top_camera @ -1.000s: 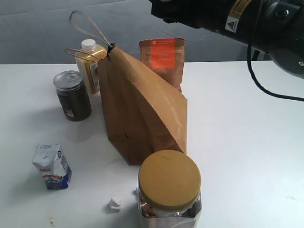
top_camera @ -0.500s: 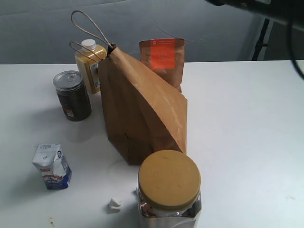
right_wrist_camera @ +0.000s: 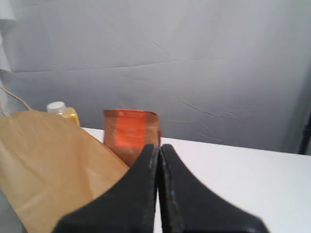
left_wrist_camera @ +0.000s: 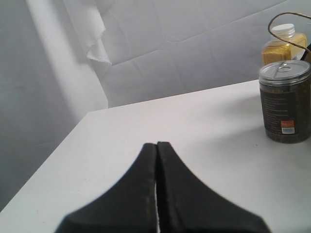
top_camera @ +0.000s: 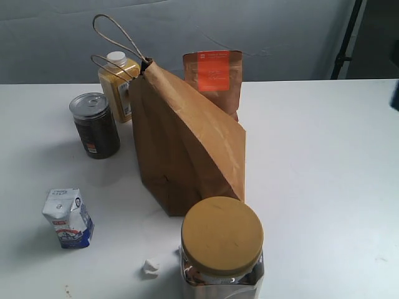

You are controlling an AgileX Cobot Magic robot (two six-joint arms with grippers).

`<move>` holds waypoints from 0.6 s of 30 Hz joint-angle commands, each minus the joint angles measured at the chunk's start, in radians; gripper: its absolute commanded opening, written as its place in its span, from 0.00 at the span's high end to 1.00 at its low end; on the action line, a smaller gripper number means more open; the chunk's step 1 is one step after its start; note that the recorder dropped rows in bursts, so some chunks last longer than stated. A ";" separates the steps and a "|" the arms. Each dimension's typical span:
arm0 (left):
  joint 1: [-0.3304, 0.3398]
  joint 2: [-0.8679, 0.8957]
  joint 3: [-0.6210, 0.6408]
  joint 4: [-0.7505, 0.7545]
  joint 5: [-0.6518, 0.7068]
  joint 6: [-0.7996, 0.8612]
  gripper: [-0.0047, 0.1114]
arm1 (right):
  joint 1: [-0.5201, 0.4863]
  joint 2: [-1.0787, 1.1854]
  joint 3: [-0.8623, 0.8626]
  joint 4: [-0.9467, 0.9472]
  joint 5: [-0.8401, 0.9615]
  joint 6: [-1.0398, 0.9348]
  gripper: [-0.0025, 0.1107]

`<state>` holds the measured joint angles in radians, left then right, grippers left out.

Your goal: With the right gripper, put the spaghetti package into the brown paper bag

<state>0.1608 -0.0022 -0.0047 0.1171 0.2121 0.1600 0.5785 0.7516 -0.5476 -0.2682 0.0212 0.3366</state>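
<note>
The brown paper bag stands mid-table, its top pinched together under the cord handles. It also fills the near corner of the right wrist view as a tan slope. No spaghetti package shows in any view; it is hidden or out of view. My right gripper is shut with nothing between its fingers, held beside the bag and pointing toward the orange-label pouch. Only a dark sliver at the exterior view's right edge may belong to that arm. My left gripper is shut and empty, low over the table's left part.
Behind the bag stand an orange-label pouch and a yellow bottle, with a dark can to its left. A mustard-lidded jar sits at the front, a small carton and a white scrap at front left.
The right arm, which filled the exterior view's upper right, has swung off to the right and out of that view. The bag's handles have stopped swaying.
</note>
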 commanded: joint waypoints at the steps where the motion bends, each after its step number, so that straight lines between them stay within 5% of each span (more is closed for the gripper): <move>1: -0.002 0.002 0.005 -0.004 -0.002 -0.004 0.96 | -0.133 -0.230 0.196 0.070 -0.015 -0.074 0.98; 9: -0.002 0.002 0.005 -0.004 -0.002 -0.004 0.96 | -0.324 -0.609 0.407 0.161 0.039 -0.076 0.98; 18: -0.002 0.002 0.005 -0.004 -0.002 -0.004 0.96 | -0.357 -0.752 0.535 0.228 0.110 -0.106 0.98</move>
<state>0.1608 -0.0022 -0.0047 0.1171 0.2121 0.1600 0.2284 0.0089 -0.0418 -0.0542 0.0983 0.2631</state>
